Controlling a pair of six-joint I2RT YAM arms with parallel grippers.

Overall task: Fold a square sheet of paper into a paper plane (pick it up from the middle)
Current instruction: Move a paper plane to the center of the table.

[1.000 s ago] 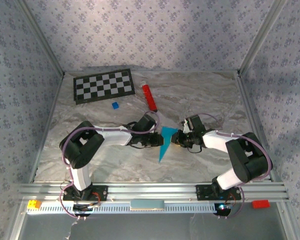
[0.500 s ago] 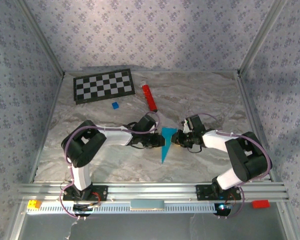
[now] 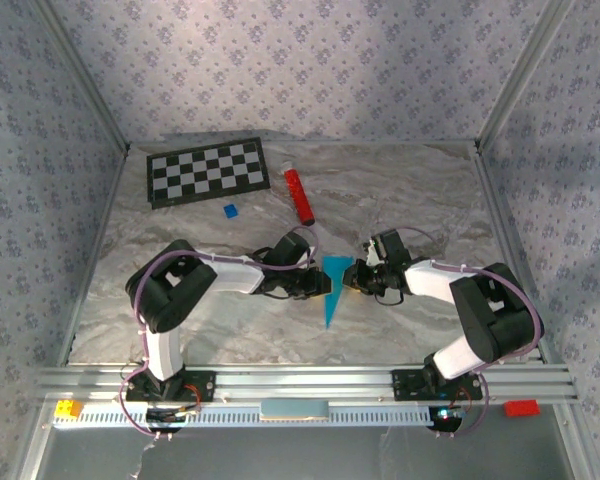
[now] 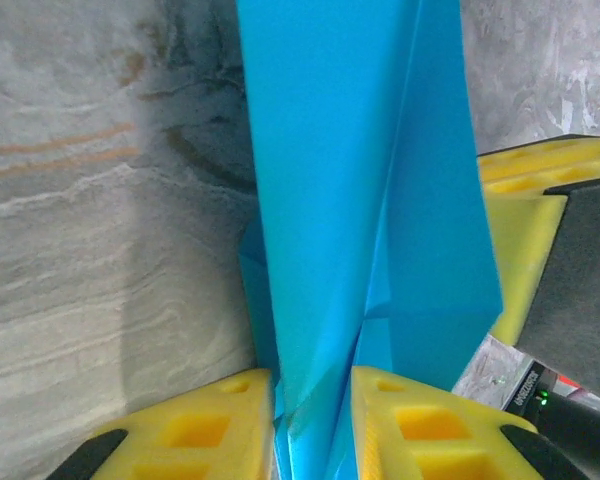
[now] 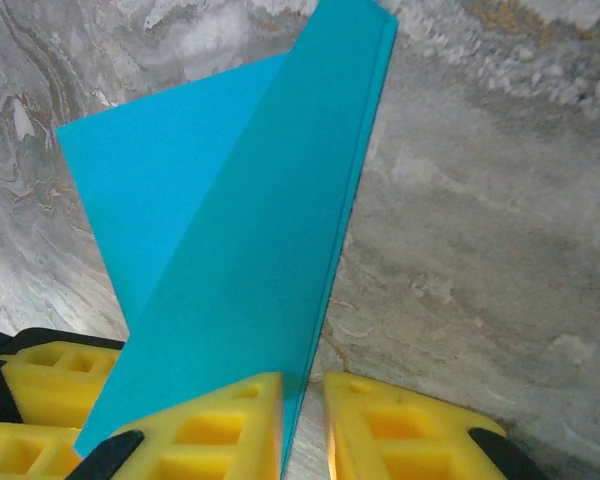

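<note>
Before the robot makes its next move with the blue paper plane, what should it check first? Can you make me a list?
1. Left gripper has the paper plane: ok, the paper runs between its yellow fingers.
2. Right gripper has it too: not yet, the folded edge sits loose in its narrow gap.
3. Paper is a slim pointed shape: ok.
4. Red cylinder and small blue block are out of the way: ok, both lie apart from the paper, farther back on the table.
5. Both sides folded evenly: cannot tell.
</note>
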